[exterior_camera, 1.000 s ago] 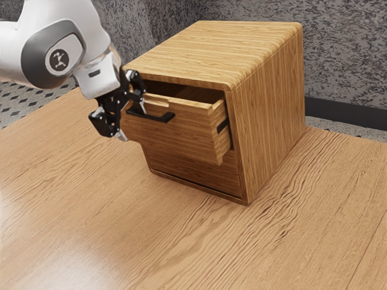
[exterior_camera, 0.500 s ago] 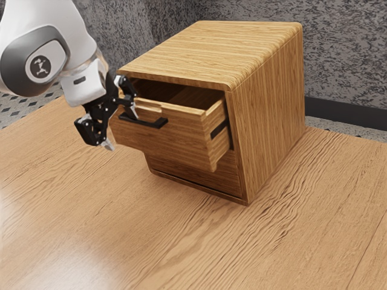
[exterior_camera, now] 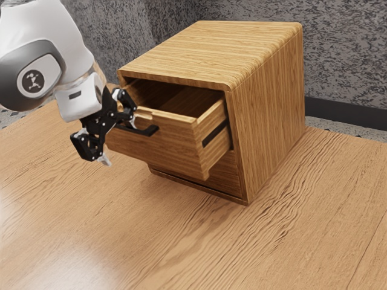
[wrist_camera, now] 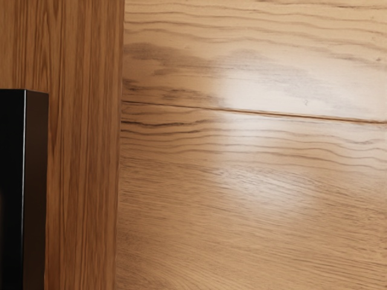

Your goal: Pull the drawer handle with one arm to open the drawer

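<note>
The wooden cabinet stands on the table, and its upper drawer is pulled well out toward the exterior view's left, showing its hollow inside. A black bar handle runs across the drawer front. My gripper is at the handle's left end with its fingers spread wide, one above and one below the bar, hooked around it. In the wrist view the handle is a dark bar close to the hand, lying against the drawer front.
The wooden tabletop spreads wide in front of and beside the cabinet, and also appears past the drawer front as the table. A grey speckled wall stands behind. A lower drawer front sits flush under the open one.
My hand has moved toward the exterior view's left and slightly down, and the drawer has slid further out with it, showing more of its inside.
</note>
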